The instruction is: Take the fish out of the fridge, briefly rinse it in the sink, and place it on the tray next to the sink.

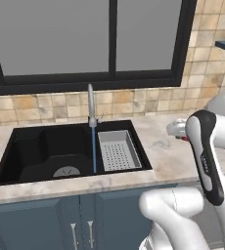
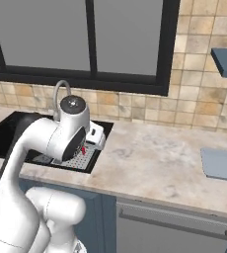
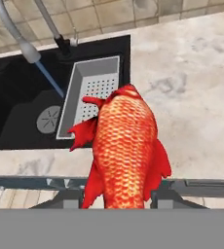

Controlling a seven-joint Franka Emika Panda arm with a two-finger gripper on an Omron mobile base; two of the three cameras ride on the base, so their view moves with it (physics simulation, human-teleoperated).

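Red-orange scales catch our eye first: the fish (image 3: 126, 151) sits clamped in our end effector (image 3: 118, 198), its slender body rising between the two dark finger tips, fins spread to either side. From where we hold it, it hangs above the marbled beige desk (image 2: 150, 158) just to the right of the sink (image 1: 41, 146), near that basin's front corner. The sink is a matte black rectangle with a round drain, and a grey perforated drainer (image 1: 117, 149) fills its right end. A thin steel faucet (image 1: 91, 105) stands at the back rim, a narrow blue stream (image 1: 94, 149) falling from it. Farther right of the sink, well apart, lies the flat blue-grey tray (image 2: 221, 164), cut off by the picture edge. In the base views our own white arm (image 2: 41, 148) covers most of the fish; only a red speck shows. Tan tiles and a dark-framed window (image 1: 85, 44) back the sink.
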